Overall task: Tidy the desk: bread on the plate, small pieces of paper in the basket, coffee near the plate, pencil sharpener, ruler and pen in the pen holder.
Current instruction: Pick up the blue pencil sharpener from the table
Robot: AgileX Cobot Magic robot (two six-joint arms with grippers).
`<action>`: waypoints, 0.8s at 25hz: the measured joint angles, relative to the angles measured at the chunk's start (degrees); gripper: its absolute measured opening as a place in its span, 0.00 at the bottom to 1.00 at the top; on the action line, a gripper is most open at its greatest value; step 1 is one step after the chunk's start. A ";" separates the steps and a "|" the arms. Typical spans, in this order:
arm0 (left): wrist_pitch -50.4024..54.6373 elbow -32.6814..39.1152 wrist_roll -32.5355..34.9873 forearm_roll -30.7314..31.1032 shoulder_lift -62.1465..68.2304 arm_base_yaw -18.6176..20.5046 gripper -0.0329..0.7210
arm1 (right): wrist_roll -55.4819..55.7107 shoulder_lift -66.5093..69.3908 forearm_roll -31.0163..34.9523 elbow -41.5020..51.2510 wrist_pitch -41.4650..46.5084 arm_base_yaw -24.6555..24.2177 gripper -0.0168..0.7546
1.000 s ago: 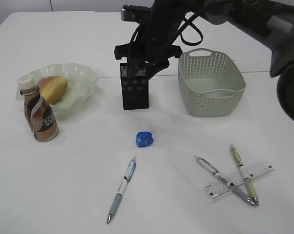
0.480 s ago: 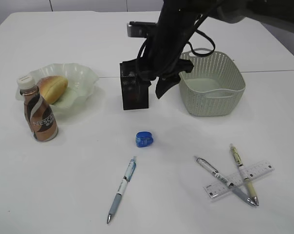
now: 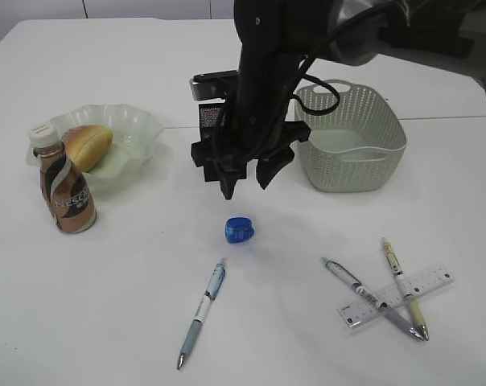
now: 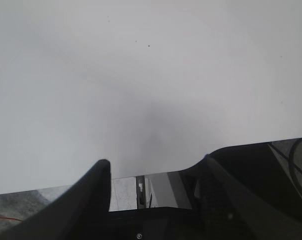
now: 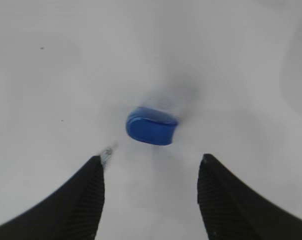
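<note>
Exterior view: your right gripper [image 3: 245, 178] hangs with jaws apart, empty, above the blue pencil sharpener [image 3: 238, 230], which lies mid-desk [image 3: 130, 305], near side of the pen holder [image 3: 212, 117]. Bread [image 3: 87, 145] sits on the plate [image 3: 138, 129], coffee [image 3: 63, 188] beside it.

Left wrist view: the left gripper [image 4: 156, 167] stands spread over bare desk, holding nothing.

Right wrist view: the sharpener lies between the parted fingers [image 5: 88, 190], untouched. Judge it light, rigid, smooth plastic; take it across its flat sides, squarely, lest it squirt out.
</note>
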 joint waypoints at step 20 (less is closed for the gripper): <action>0.00 0.00 0.00 1.24 0.00 0.00 0.60 | 14.50 4.01 -3.80 0.02 -0.28 -0.10 0.59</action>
